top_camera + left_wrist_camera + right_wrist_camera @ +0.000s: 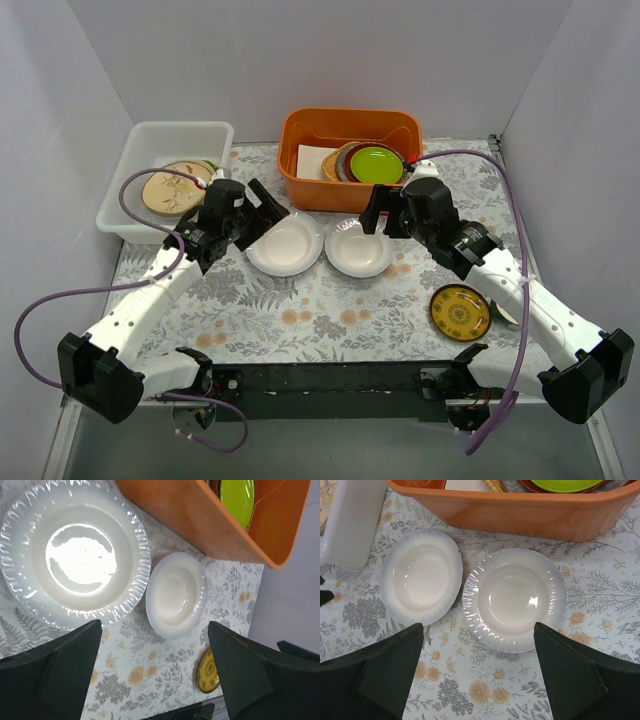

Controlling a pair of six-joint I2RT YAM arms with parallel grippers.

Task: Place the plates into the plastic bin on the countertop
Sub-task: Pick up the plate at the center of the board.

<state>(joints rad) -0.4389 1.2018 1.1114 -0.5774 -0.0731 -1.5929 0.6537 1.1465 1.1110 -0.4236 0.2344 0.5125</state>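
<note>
Two plain white plates lie side by side on the fern-printed countertop: the left one and the right one. A dark brown-gold plate lies near the right front. The white plastic bin at the back left holds cream and peach plates. My left gripper is open and empty, hovering by the left white plate. My right gripper is open and empty above the right white plate. The left plate also shows in the right wrist view.
An orange tub at the back centre holds a lime-green plate, maroon-rimmed plates and others. Its wall stands just behind both white plates. Grey walls enclose the table on three sides.
</note>
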